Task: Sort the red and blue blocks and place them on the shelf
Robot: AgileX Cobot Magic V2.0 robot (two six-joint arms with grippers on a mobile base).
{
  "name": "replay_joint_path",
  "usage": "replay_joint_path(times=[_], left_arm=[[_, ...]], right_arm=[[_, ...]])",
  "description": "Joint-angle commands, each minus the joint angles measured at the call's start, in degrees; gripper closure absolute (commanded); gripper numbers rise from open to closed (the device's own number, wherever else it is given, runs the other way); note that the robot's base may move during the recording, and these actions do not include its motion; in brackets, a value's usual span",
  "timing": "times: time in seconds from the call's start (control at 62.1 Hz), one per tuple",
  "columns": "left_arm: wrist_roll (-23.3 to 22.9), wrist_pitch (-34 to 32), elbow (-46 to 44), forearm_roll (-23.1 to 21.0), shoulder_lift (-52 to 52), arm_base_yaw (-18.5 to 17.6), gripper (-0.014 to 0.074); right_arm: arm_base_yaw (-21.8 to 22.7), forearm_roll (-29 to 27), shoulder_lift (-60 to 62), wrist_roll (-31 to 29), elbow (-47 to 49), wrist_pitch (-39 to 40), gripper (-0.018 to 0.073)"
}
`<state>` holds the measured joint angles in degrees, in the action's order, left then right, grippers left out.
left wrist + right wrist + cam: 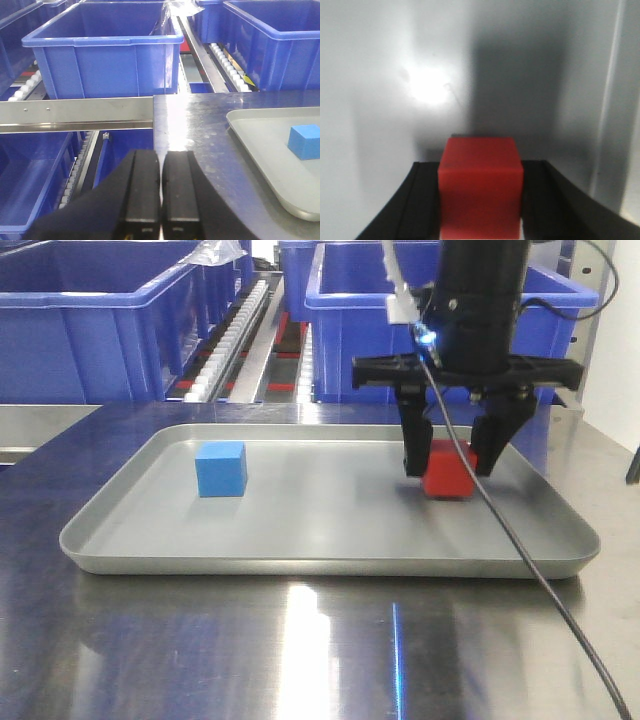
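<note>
The red block (448, 476) sits on the right part of the grey tray (300, 558). My right gripper (451, 466) reaches down over it, and both black fingers press against its sides. In the right wrist view the red block (480, 190) fills the gap of the right gripper (481, 222). The blue block (221, 468) rests on the tray's left part, apart from both grippers; it also shows in the left wrist view (305, 140). My left gripper (161, 200) is shut and empty, held level above the tabletop's height. The shelf's steel front rail (75, 107) lies ahead of it.
Large blue bins (90, 320) stand on the shelf's roller tracks (235, 335) behind the tray, with another bin (105, 50) behind the rail and one below (30, 180). A black cable (520, 550) hangs from the right arm across the tray's front right. The steel tabletop (300, 650) surrounds the tray.
</note>
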<state>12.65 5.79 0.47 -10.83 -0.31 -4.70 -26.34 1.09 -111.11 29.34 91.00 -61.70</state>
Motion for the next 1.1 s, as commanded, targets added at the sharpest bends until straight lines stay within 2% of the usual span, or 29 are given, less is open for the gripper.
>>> replay_joint_path(times=[0.0, 0.209, 0.306, 0.451, 0.677, 0.886, 1.079], left_arm=[[0.00, -4.81, 2.53, -0.35, -1.19, -0.16, 0.0471], [0.00, -4.81, 2.53, -0.35, -1.19, -0.16, 0.0471], [0.00, -4.81, 2.53, -0.35, -1.19, -0.16, 0.0471], [0.00, -4.81, 2.53, -0.35, -1.19, -0.16, 0.0471], [0.00, -4.81, 2.53, -0.35, -1.19, -0.16, 0.0471], [0.00, -4.81, 2.53, -0.35, -1.19, -0.16, 0.0471], [0.00, -4.81, 2.53, -0.35, -1.19, -0.16, 0.0471]], right_arm=[[1.15, 0.91, 6.47, -2.96, 1.80, 2.81, 0.0470], [4.52, 0.85, 12.56, -13.13, -0.71, 6.94, 0.0470], [6.79, 0.85, 16.16, -15.77, -4.63, 10.59, 0.0470], [11.53, 0.24, 23.28, -20.40, -14.07, 19.82, 0.0470], [20.70, -4.92, 36.00, -29.34, -31.05, 36.65, 0.0470], [24.59, -4.92, 47.99, -30.24, -44.00, 45.58, 0.0470], [24.72, -5.00, 58.90, -30.24, -52.53, 51.35, 0.0470]])
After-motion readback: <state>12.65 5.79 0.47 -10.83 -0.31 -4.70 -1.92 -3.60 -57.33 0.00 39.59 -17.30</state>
